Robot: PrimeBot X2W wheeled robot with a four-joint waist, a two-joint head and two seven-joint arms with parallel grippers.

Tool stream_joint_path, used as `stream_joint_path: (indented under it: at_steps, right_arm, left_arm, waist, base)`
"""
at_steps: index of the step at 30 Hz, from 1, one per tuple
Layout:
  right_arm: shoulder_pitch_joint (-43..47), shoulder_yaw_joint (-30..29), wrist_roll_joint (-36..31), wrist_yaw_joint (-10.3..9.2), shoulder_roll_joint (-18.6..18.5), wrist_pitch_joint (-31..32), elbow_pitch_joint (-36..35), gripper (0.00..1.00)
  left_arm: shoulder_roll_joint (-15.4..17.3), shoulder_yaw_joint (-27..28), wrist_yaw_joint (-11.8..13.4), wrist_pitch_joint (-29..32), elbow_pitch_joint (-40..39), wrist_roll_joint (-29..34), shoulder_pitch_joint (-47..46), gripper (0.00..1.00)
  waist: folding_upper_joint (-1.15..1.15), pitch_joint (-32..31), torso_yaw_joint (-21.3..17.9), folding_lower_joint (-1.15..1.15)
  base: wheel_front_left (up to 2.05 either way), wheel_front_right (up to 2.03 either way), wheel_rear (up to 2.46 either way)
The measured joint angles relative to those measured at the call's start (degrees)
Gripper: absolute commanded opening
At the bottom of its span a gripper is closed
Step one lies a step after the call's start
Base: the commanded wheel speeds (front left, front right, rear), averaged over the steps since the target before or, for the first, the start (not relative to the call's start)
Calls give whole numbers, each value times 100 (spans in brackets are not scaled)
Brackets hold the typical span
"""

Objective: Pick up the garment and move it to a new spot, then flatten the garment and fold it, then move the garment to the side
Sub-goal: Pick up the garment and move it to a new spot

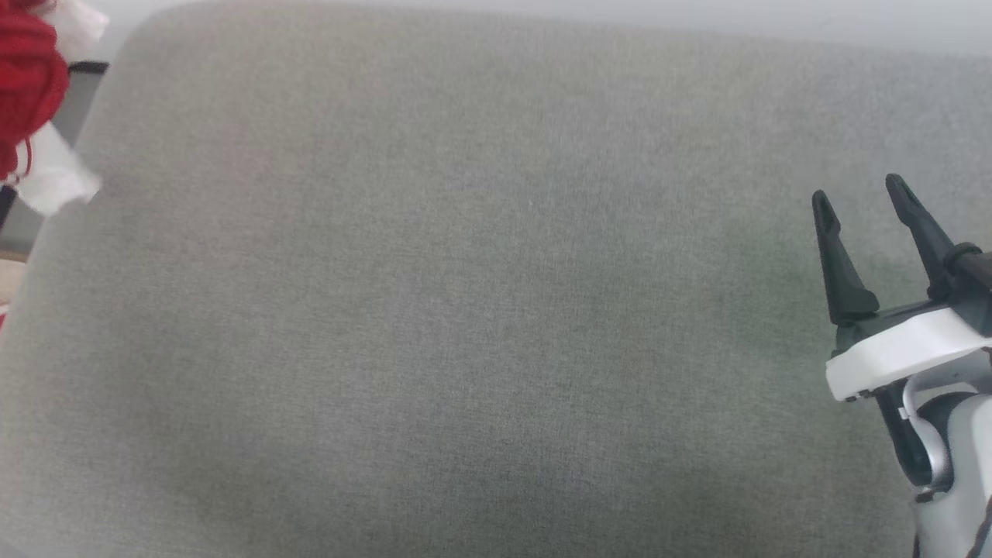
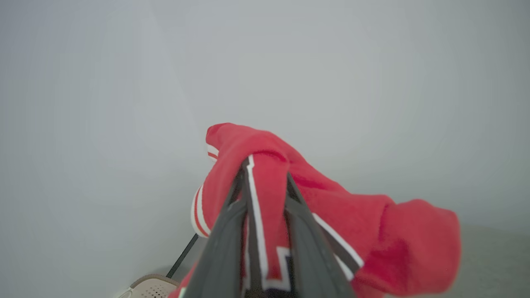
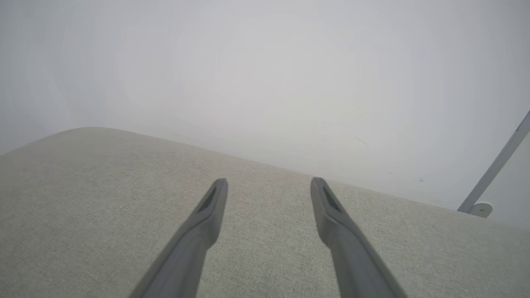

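Note:
In the left wrist view, the garment [image 2: 343, 223], red cloth with red-white striped trim and a strip of black white-edged lettering, is bunched up in the air. My left gripper [image 2: 267, 169] is shut on a fold of it, and the rest drapes to the right of the fingers. A red and white cloth bunch [image 1: 31, 101] hangs at the head view's upper left edge, beyond the corner of the grey cushion; I cannot tell whether it is the same cloth. My right gripper [image 1: 856, 187] [image 3: 269, 182] stands open over the cushion's right side, with nothing between its fingers.
The wide grey fabric cushion [image 1: 465, 310] [image 3: 83, 186] spreads under the head camera, with a pale wall behind. A slanted metal rod [image 3: 497, 165] stands past its far right edge. A beige perforated object [image 2: 149, 287] and a black cord [image 2: 182, 256] lie below the held cloth.

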Motion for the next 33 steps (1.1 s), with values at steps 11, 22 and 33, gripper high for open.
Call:
stream_joint_path:
  at_steps: [11, 22, 33]
  right_arm:
    - [46, -22, -5, 0, 223, -199, 210, 100]
    - [40, -420, -59, 0, 281, -343, 285, 100]
    - [38, -883, -197, 0, 469, -497, 388, 100]
  left_arm:
    - [20, -459, -33, 960, -1327, -37, -55, 0]
    - [-234, -677, 391, 2631, -3932, -283, 888, 0]
    - [-701, -1179, 1023, 3991, -6375, -397, 1892, 0]
  waist:
    - [0, -563, -150, 0]
    - [0, -708, -807, 0]
    - [0, -692, -1640, 0]
  base:
    - [0, 0, 0]
    - [0, 0, 0]
    - [0, 0, 0]
